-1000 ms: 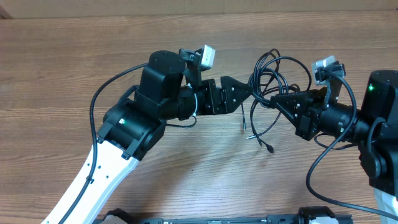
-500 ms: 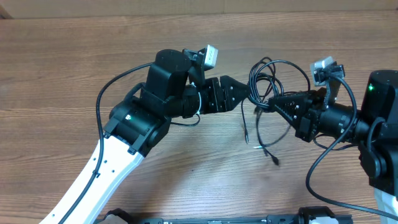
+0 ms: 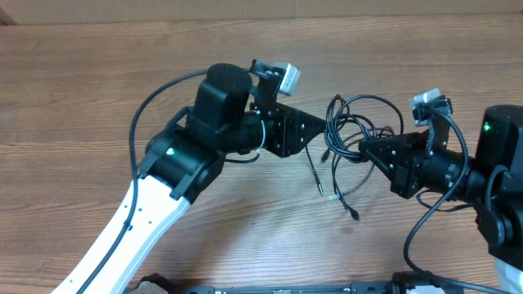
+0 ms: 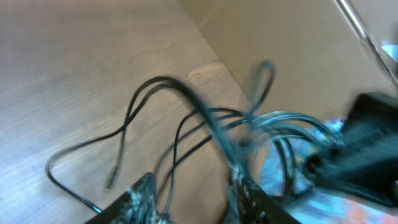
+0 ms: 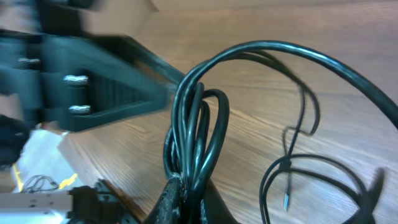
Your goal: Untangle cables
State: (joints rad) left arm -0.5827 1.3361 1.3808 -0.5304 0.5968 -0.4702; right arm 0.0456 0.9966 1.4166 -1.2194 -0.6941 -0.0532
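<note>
The cables [image 3: 333,122] are thin black cords in loose loops held above the wooden table, between my two grippers. Two plug ends [image 3: 320,189] trail toward the front. My right gripper [image 3: 365,148] is shut on a bunch of strands; in the right wrist view the cables [image 5: 193,124] rise as a tight bundle from its jaws [image 5: 189,199]. My left gripper [image 3: 319,132] reaches the loops from the left. In the blurred left wrist view its fingers [image 4: 146,193] stand apart, and strands of the cables [image 4: 205,118] run through the gap without being pinched.
The left arm's white link [image 3: 139,220] crosses the front left of the table [image 3: 98,65]. The right arm's black body [image 3: 498,163] fills the right side, with thick arm cables [image 3: 425,220] looping off it. A tan wall [image 4: 298,37] borders the far edge.
The left gripper's jaws have narrowed around the strands, and its wrist has turned slightly. The right gripper has moved slightly toward the front, dragging the loops and plug ends along.
</note>
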